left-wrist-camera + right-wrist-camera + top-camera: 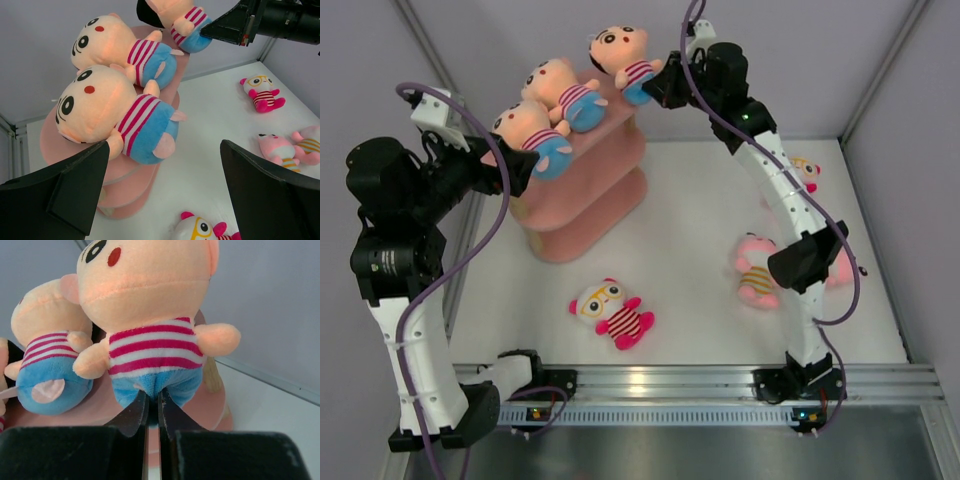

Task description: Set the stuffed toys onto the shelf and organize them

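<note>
While the right gripper pinched the blue bottom of a peach-headed doll over the far end of the pink shelf near the table's far-left corner, it seemingly needed lowering beside the two shelved dolls before release, the left gripper gaping nearby.

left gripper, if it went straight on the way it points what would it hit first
Probably the nearest peach-headed doll on top of the pink shelf: its blue bottom lies dead ahead between the fingers of the open left gripper, though depth is uncertain.
</note>
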`<state>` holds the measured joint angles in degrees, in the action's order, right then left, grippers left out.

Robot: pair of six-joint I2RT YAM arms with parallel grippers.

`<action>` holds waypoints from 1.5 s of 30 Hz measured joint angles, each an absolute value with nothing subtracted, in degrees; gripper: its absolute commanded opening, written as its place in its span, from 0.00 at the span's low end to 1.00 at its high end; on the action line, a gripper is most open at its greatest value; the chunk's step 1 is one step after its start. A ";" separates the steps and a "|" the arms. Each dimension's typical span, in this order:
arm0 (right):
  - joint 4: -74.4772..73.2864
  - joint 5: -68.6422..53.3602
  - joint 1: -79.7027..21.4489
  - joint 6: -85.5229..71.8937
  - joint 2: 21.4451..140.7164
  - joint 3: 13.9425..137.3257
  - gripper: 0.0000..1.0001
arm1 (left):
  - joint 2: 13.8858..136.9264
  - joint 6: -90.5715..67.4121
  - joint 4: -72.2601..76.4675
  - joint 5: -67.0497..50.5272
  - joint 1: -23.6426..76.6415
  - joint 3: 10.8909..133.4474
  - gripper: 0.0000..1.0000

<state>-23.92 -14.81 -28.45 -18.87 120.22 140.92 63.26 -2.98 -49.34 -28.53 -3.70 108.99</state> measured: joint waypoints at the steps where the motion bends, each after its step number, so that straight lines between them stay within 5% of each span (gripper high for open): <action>1: -23.86 -14.98 -28.47 -19.25 120.33 140.92 0.00 | 63.26 -2.96 -49.32 -28.51 -3.70 108.99 0.98; 13: -21.61 -16.03 -29.54 -22.37 122.54 141.47 0.00 | 63.26 -2.98 -49.32 -28.47 -3.70 108.92 0.98; 19: -21.02 -16.12 -29.93 -23.18 122.65 141.49 0.30 | 63.26 -2.98 -49.34 -28.49 -3.70 108.49 0.98; 45: -19.33 -15.16 -29.95 -22.06 121.75 141.36 0.90 | 62.35 -2.79 -49.30 -28.64 -3.70 106.67 0.98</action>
